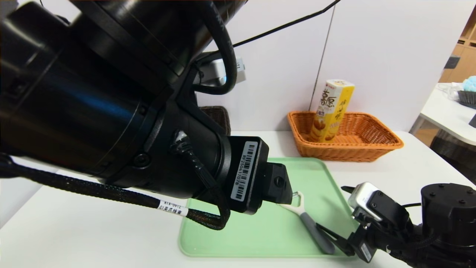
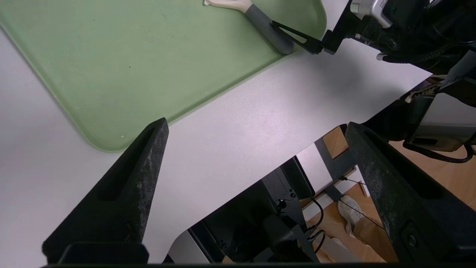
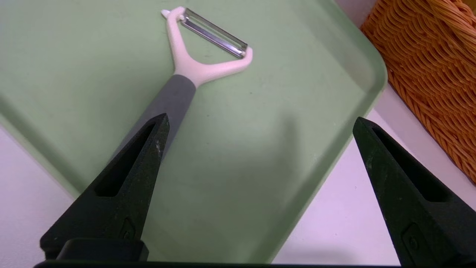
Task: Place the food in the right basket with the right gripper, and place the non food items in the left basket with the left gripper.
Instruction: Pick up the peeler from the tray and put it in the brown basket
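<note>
Snack box (image 1: 332, 110) already sits in our orange right basket (image 1: 386, 143), so only the peeler (image 3: 193, 76) remains on the green tray (image 1: 260, 238). Non-food, so it's our left pincer's (image 2: 256, 145) job; both pincers spread apart and empty, right pincer (image 3: 260, 141) near its handle.

Green tray (image 1: 260, 230), orange basket (image 1: 372, 149)

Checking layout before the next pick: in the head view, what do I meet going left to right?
Left arm → peeler on green tray → yellow snack box in orange basket → right gripper.
</note>
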